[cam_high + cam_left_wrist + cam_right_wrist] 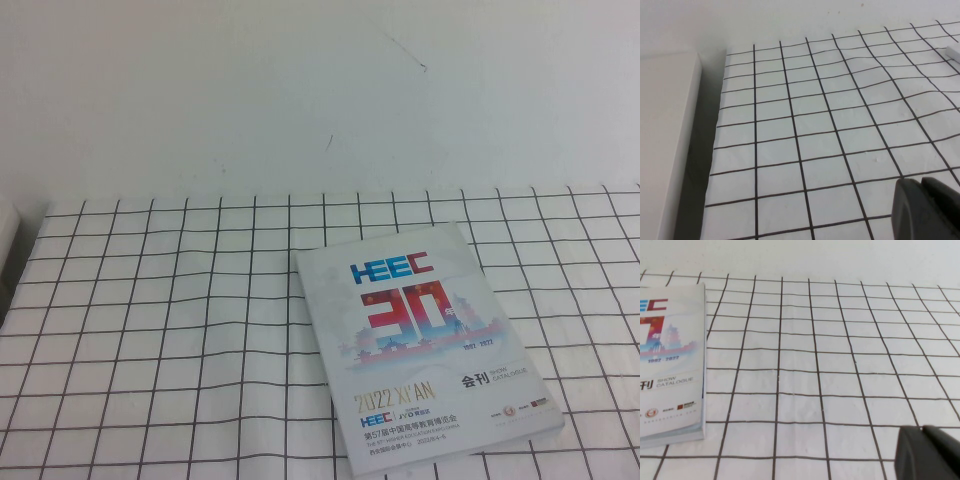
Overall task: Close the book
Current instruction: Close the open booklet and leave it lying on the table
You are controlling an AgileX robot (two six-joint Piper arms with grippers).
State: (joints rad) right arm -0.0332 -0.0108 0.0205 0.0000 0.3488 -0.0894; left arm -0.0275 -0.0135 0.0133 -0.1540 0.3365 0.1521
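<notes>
Book closed cover-up, long axis far-left to near-right, left gripper, right gripper, each pressed together above cloth

Book: glossy paper cover. Mat: matt white, faintly rippled. Left gripper and right gripper, over the mat: matt dark plastic.

A white tablecloth ruled with a black grid covers the work surface and ripples slightly in places. Behind it lies a plain white backdrop flecked with a few small dark marks. A white panel sits beside the cloth's left edge. Light is soft and even.
</notes>
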